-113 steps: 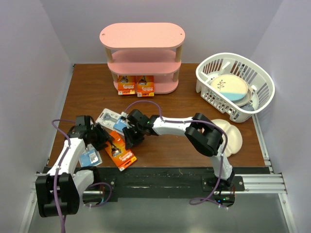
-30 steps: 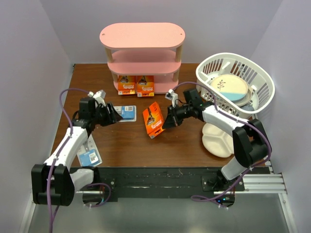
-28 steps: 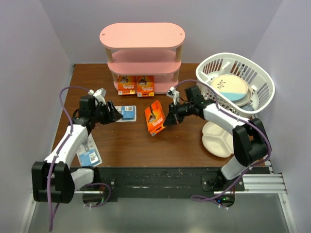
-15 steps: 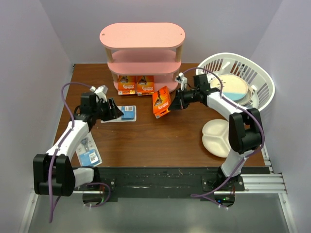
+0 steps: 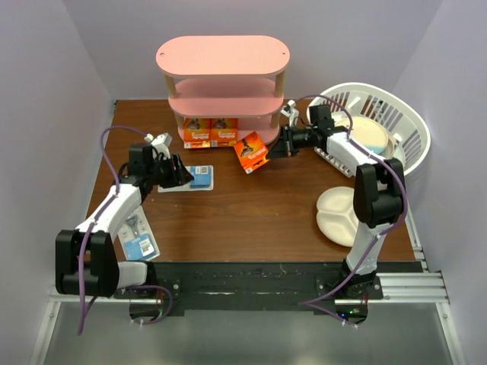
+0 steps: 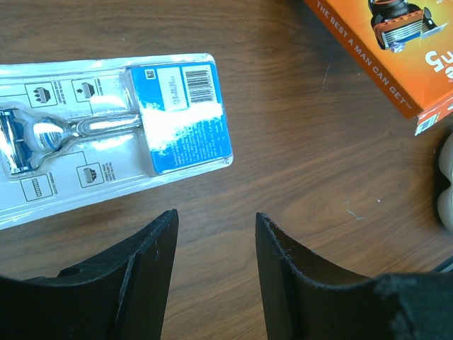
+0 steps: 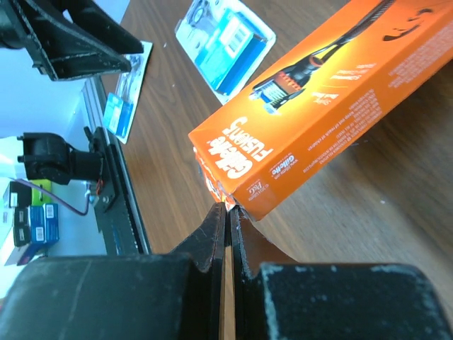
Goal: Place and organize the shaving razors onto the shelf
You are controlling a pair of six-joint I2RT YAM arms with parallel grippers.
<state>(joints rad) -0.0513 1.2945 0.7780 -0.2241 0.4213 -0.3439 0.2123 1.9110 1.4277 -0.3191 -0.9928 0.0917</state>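
White arms (image 5: 114, 217), black joints (image 5: 141, 160) (purple cables (image 5: 114, 128))

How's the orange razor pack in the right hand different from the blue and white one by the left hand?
The orange pack is an opaque printed box; the blue-and-white pack is a clear blister showing its razor. The orange pack is pinched by the right hand, tilted near the shelf's bottom tier; the blue-and-white pack lies flat on the table before the open left hand. Neither is on the shelf yet.
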